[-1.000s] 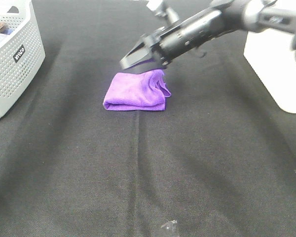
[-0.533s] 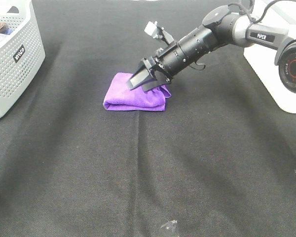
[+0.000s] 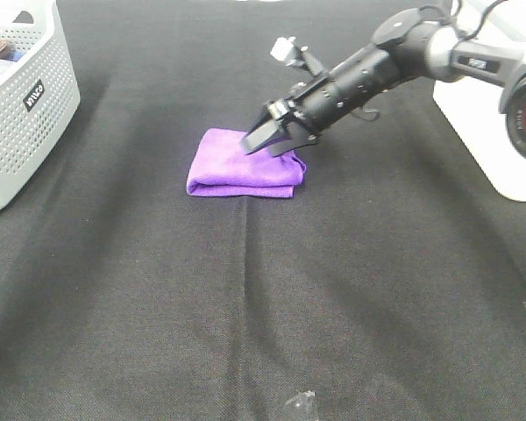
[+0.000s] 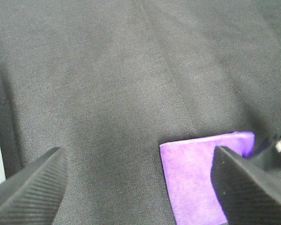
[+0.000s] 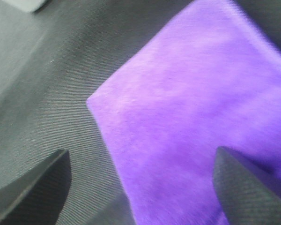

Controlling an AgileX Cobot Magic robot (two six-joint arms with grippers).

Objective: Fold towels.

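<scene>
A bright purple towel (image 3: 241,171) lies folded into a small rectangle on the black table cloth (image 3: 245,298), left of the middle and toward the back. My right gripper (image 3: 263,145) hangs open just over the towel's far right part, with nothing between its fingers. In the right wrist view the towel (image 5: 192,117) fills the space under the open right gripper (image 5: 141,157). My left gripper (image 4: 139,154) is open and empty above bare cloth, with a corner of the towel (image 4: 201,173) ahead of it. The left arm is outside the exterior view.
A grey perforated basket (image 3: 26,114) holding items stands at the left edge. A white box-like object (image 3: 491,123) sits at the right edge behind the right arm. A small clear object (image 3: 300,405) lies at the front edge.
The right arm dropped onto the towel's right side, then drew back slightly up and to the right. The towel's ruffled right edge now lies flatter.
</scene>
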